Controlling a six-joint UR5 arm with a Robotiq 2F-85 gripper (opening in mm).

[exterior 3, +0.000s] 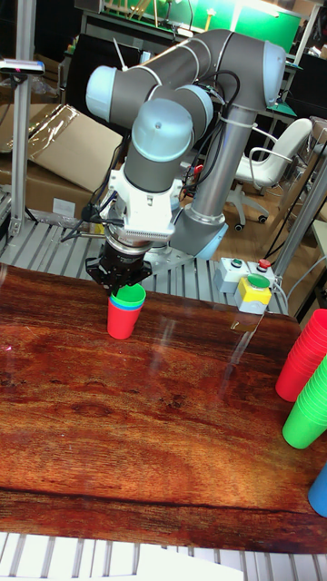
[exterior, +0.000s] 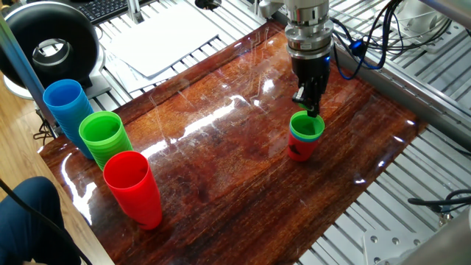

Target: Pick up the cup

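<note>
No brand, label or writing can be read on any of the cups or on the arm.

The pincer (exterior: 312, 110) hangs down at a slight tilt over the cup (exterior: 307, 126), its dark fingers drawn close together with only a narrow gap. The fingertips (exterior: 314, 112) sit at the far edge of the cup's rim and seem to pinch it, though neither view shows the contact clearly enough to be sure of a grip. In the tall fixed view the pincer (exterior 3: 123, 289) covers the far part of the rim and the cup (exterior 3: 129, 297) shows just below it.

The cup is small and bright green, and it sits nested in a blue cup (exterior 3: 126, 309), which in turn sits in a red cup (exterior: 301, 149). This little stack stands upright on the glossy wooden worktop (exterior: 221, 162), toward its right side in the fixed view.

Well apart from it, at the left end of the worktop, stand three taller stacks in a row: a blue tumbler stack (exterior: 66, 107) farthest, a green tumbler stack (exterior: 104, 138) in the middle, and a red tumbler stack (exterior: 133, 187) nearest.
</note>
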